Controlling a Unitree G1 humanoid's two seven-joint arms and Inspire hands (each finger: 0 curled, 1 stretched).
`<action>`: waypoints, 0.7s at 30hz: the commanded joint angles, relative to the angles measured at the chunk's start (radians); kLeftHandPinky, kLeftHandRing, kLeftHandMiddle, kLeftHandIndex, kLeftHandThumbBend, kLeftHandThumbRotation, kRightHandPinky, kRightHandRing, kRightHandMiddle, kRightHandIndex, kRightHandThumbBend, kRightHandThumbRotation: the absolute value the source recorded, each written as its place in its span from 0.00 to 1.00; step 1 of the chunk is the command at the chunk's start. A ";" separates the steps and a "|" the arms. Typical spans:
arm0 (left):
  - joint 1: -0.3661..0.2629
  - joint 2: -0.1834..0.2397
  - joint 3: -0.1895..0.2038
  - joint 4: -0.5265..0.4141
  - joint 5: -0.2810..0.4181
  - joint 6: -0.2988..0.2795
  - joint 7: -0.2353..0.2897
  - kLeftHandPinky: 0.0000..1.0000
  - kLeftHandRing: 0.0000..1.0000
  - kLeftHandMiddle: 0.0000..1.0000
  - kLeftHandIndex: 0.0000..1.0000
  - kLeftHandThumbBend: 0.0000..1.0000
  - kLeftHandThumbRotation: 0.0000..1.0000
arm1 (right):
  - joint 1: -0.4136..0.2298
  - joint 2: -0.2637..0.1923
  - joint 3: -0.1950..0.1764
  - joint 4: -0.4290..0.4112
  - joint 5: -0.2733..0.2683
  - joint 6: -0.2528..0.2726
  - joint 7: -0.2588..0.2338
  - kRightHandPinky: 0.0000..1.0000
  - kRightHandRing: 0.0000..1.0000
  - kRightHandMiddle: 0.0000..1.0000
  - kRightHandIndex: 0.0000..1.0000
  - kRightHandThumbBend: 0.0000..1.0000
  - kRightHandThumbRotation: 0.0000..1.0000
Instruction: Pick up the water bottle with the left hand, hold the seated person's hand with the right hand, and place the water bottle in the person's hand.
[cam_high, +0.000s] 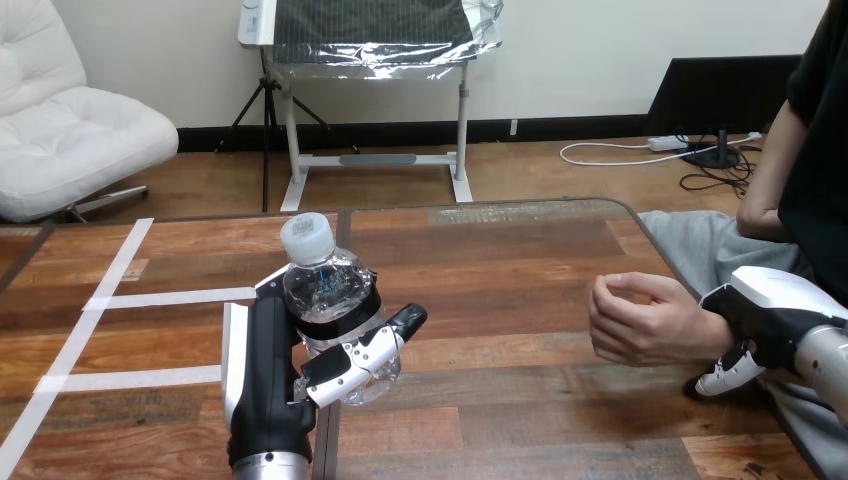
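The left hand (268, 372) grips the clear plastic water bottle with a white cap (325, 285) over the brown wooden table (500, 280); the right hand (765, 300) rests half open beside the wrist of the person's loosely curled hand (645, 322) at the table's right edge.

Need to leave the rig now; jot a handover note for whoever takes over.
Left hand: curled round the water bottle, over the table's middle.
Right hand: half open beside the person's wrist, at the right edge.
Person's hand: fingers curled, apart from the bottle.
Done: bottle gripped.
Left: carry the bottle over, place it in that hand.
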 joint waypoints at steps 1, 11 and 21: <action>-0.059 -0.023 0.011 -0.039 -0.004 -0.034 0.004 0.32 0.37 0.43 0.43 0.66 0.00 | 0.007 -0.009 -0.007 -0.003 0.006 0.009 -0.008 0.50 0.60 0.67 0.60 0.74 0.00; -0.060 -0.022 0.010 -0.034 0.003 -0.037 0.008 0.32 0.38 0.43 0.44 0.66 0.00 | 0.003 -0.008 -0.003 0.011 0.004 -0.011 -0.021 0.39 0.48 0.57 0.55 0.73 0.00; -0.062 -0.023 0.009 -0.034 0.004 -0.033 0.008 0.33 0.38 0.43 0.44 0.66 0.00 | -0.002 -0.005 0.000 0.000 0.001 0.011 -0.005 0.35 0.44 0.52 0.51 0.70 0.00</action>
